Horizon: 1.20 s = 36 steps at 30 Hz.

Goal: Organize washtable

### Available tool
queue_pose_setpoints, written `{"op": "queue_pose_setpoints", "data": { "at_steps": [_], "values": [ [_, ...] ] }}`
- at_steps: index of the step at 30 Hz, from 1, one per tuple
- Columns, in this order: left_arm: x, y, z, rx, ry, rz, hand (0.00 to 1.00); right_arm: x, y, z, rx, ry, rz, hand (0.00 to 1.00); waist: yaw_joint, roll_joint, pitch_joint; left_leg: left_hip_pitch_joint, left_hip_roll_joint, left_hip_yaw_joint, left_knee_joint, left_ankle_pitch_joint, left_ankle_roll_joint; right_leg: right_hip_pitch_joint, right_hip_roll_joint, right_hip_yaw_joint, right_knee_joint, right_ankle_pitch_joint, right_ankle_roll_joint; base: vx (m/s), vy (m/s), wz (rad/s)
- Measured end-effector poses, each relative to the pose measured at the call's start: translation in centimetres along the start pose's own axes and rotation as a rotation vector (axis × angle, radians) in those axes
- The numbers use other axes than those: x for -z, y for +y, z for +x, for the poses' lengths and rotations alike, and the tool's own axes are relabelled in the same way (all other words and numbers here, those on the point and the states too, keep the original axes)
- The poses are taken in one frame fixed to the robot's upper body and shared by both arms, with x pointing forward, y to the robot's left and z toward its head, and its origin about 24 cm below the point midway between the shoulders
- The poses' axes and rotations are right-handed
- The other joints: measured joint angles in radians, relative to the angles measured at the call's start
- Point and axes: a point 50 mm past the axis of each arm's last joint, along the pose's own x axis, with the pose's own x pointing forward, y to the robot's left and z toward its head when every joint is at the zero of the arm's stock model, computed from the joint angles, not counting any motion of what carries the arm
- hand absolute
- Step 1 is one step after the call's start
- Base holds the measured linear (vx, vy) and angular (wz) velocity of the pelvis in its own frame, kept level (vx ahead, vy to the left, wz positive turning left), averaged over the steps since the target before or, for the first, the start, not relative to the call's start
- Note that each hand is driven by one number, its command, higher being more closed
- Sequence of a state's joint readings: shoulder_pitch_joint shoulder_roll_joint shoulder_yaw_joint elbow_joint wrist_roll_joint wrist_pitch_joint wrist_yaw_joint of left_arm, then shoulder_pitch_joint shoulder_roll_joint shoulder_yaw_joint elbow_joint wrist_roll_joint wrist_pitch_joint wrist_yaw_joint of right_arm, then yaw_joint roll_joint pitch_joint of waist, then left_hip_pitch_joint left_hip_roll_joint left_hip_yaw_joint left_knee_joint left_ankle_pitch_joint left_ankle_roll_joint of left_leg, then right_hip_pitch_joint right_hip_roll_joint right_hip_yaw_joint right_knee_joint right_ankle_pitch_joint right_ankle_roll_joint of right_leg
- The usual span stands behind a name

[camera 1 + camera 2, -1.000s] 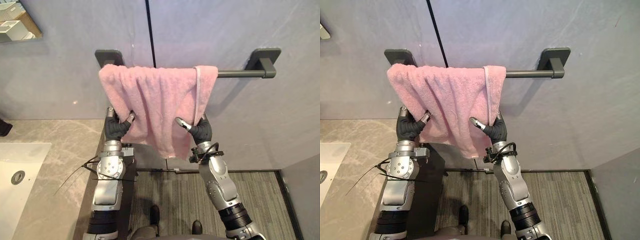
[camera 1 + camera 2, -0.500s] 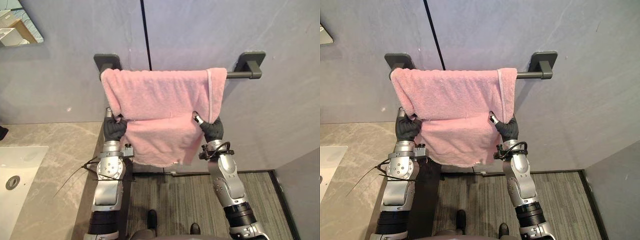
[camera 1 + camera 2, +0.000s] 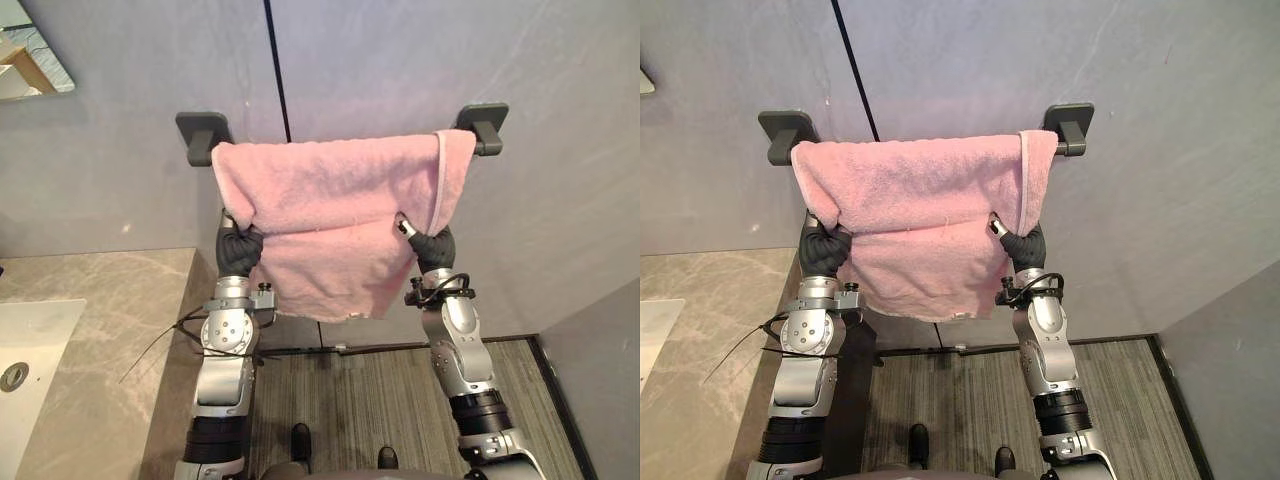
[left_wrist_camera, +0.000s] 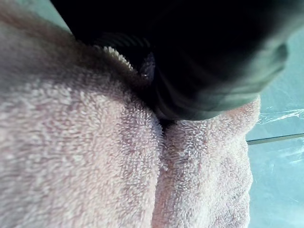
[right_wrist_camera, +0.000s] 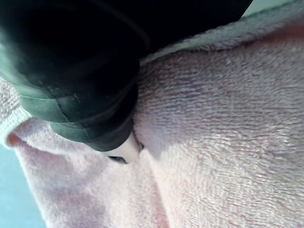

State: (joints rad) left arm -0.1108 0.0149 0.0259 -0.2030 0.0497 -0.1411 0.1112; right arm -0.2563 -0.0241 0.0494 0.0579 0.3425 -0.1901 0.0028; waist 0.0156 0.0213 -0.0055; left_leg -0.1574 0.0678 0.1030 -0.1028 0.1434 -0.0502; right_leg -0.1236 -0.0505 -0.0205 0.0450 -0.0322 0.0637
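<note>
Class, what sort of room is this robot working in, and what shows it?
Most likely a bathroom: a pink towel hangs over a wall-mounted towel rail, next to a stone-look counter with a white basin set into it.

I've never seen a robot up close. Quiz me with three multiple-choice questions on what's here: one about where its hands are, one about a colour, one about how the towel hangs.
1. Where are the left hand and right hand?
A) down at its sides
B) up at the towel, one at each side
C) folded across its chest

2. What colour is the towel?
A) white
B) blue
C) pink

3. How does the towel hang?
A) spread along the rail
B) bunched at one end
C) rolled up tight

Answers:
1 B, both hands meet the towel's lower part, left and right.
2 C, it is pink all over.
3 A, it covers the rail almost from bracket to bracket.
</note>
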Motion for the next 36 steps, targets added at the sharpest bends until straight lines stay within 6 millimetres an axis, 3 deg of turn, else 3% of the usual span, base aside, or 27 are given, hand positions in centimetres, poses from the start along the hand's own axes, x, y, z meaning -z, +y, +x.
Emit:
{"op": "queue_pose_setpoints", "data": {
  "at_steps": [9, 10, 14, 15, 20, 24, 36],
  "values": [
    [-0.5, -0.5, 0.0, 0.015, -0.021, -0.033, 1.0, -0.1, -0.3, 0.2, 0.011, -0.005, -0.002, 1.0, -0.002, 0.001, 0.005, 0.012, 0.001, 0.002, 0.0, -0.001, 0.0, 0.018, 0.0, 0.0, -0.013, 0.005, -0.001, 0.01, -0.001, 0.0],
    [-0.5, -0.5, 0.0, 0.016, -0.021, -0.033, 1.0, -0.1, -0.3, 0.3, 0.011, -0.007, -0.002, 0.0, -0.002, 0.001, 0.006, 0.012, 0.001, 0.002, -0.001, -0.001, 0.0, 0.018, -0.001, 0.001, -0.014, 0.005, -0.001, 0.0, 0.0, 0.0],
    [-0.6, -0.5, 0.0, 0.015, -0.022, -0.033, 1.0, -0.3, -0.9, 0.3, 0.034, -0.013, -0.005, 0.0, -0.002, -0.001, 0.02, 0.015, 0.001, 0.005, 0.0, -0.001, 0.0, 0.021, -0.001, 0.001, -0.014, 0.005, -0.001, 0.0, 0.0, 0.0],
    [-0.6, -0.5, 0.0, 0.015, -0.022, -0.033, 0.0, -0.2, -1.1, 0.2, 0.044, -0.007, -0.006, 0.0, -0.002, -0.001, 0.022, 0.015, 0.001, 0.008, 0.0, -0.001, 0.0, 0.021, -0.001, 0.001, -0.014, 0.005, -0.001, 0.0, 0.0, 0.0],
    [-0.7, 0.0, 0.1, -0.004, -0.028, -0.039, 0.0, 0.0, -2.8, 0.0, 0.115, 0.002, -0.013, 0.0, -0.001, -0.001, 0.025, 0.015, 0.0, 0.009, 0.0, -0.001, 0.0, 0.024, 0.0, 0.0, -0.02, 0.007, -0.001, 0.01, -0.002, 0.0],
    [-1.2, 1.4, 0.1, -0.067, -0.055, -0.032, 0.0, -0.2, -4.2, -0.2, 0.183, -0.002, -0.022, 0.0, -0.002, 0.0, 0.026, 0.017, 0.002, 0.008, 0.0, -0.001, 0.0, 0.032, 0.0, 0.0, -0.035, 0.014, -0.003, 0.0, 0.0, 0.0],
    [-0.7, 1.9, -0.9, -0.09, -0.028, -0.035, 0.0, 1.5, -5.6, -2.5, 0.215, 0.092, -0.047, 0.0, -0.002, 0.0, 0.026, 0.026, 0.002, 0.009, 0.0, -0.001, -0.001, 0.046, -0.001, 0.003, -0.048, 0.022, -0.002, 0.0, 0.0, 0.0]
  ]
}}
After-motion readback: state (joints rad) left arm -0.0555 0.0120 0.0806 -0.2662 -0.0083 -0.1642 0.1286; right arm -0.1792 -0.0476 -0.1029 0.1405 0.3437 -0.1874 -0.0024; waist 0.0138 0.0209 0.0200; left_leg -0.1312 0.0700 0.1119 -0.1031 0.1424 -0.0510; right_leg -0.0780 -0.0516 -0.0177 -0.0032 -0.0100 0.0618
